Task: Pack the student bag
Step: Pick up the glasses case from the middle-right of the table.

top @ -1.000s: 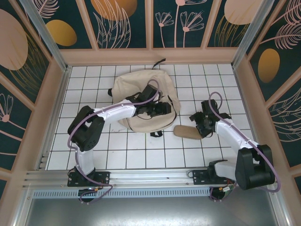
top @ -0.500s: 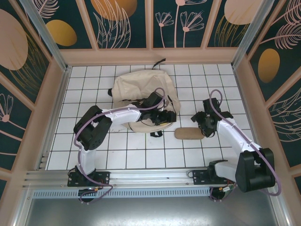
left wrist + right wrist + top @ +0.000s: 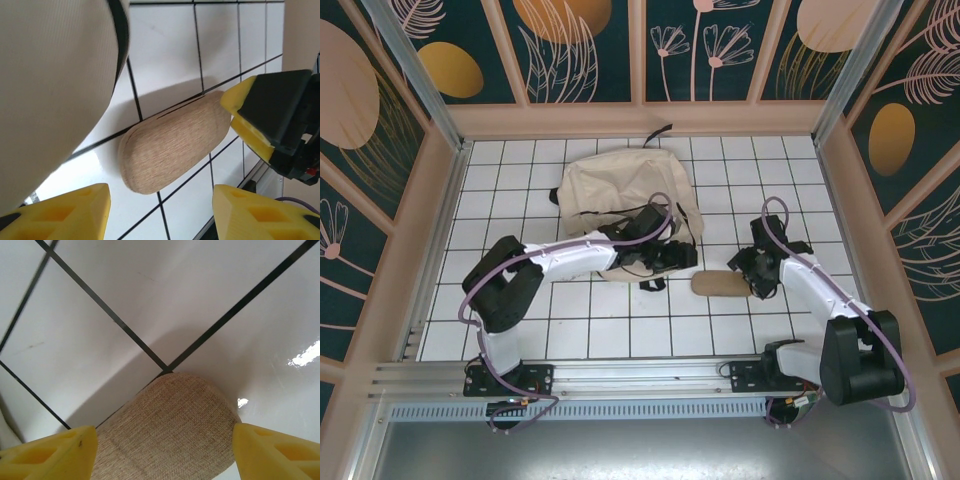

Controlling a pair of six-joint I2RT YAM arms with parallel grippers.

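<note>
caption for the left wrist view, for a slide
Left gripper open over a tan fabric case beside the student bag

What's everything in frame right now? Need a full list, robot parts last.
student bag: 1, beige with black straps, far middle of the table
fabric case: 1, tan, oblong, lying flat just right of the bag's near edge
table: 1, white tiles with black grid lines
wall panels: dark teal with floral print, on three sides of the table
left arm: 1, white with black joints, reaching across the bag's near edge
right arm: 1, same colours, reaching to the case's right end
left gripper: 1, yellow fingers, open, facing the case
right gripper: 1, yellow fingers, either side of the case's end; grip unclear
</note>
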